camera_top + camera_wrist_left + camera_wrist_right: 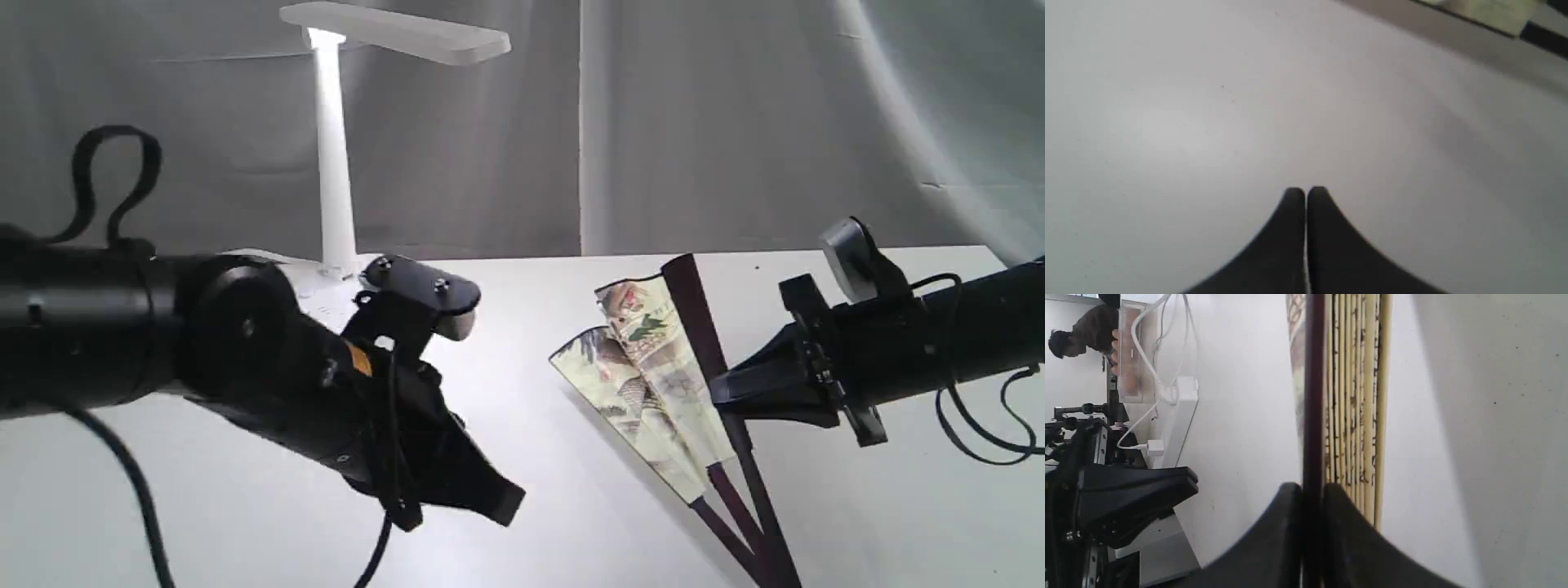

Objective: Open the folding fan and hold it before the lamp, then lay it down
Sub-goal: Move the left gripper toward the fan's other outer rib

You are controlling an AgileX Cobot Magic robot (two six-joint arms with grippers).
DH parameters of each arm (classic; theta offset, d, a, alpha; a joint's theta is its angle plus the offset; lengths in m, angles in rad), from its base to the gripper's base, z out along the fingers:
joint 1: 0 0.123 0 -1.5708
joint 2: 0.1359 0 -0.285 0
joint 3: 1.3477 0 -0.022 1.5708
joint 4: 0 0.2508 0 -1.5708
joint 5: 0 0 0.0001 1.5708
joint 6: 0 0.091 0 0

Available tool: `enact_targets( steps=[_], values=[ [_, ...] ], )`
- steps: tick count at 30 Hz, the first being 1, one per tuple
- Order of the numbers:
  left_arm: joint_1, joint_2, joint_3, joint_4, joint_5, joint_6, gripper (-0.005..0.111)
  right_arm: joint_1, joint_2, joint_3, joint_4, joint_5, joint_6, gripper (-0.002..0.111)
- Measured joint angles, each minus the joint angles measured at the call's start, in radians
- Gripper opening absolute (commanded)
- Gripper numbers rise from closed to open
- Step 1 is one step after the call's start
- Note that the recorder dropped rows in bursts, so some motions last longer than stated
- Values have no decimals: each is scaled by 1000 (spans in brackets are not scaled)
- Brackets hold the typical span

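- Right gripper (1312, 490) pinches the maroon guard (1312, 396) of the cream pleated paper folding fan (645, 367) (only partly spread)
- Left gripper (1305, 192) closed, empty, at the fan's nine o'clock
- White plastic desk lamp (335, 163) at eleven o'clock

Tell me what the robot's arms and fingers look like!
Both arms are black. The left arm is a thick round tube with a small orange sticker and black cables. The right arm carries a grey camera and looped black wires. The fingers are black, wide at the back, narrowing to thin tips.
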Motion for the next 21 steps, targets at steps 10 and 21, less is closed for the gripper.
enact_targets(
  steps=[10,21],
  values=[
    [-110,22,-46,454,70,-142,0,0,0,0,4,0,0,0],
    [-114,22,157,381,-449,-192,0,0,0,0,4,0,0,0]
  ],
)
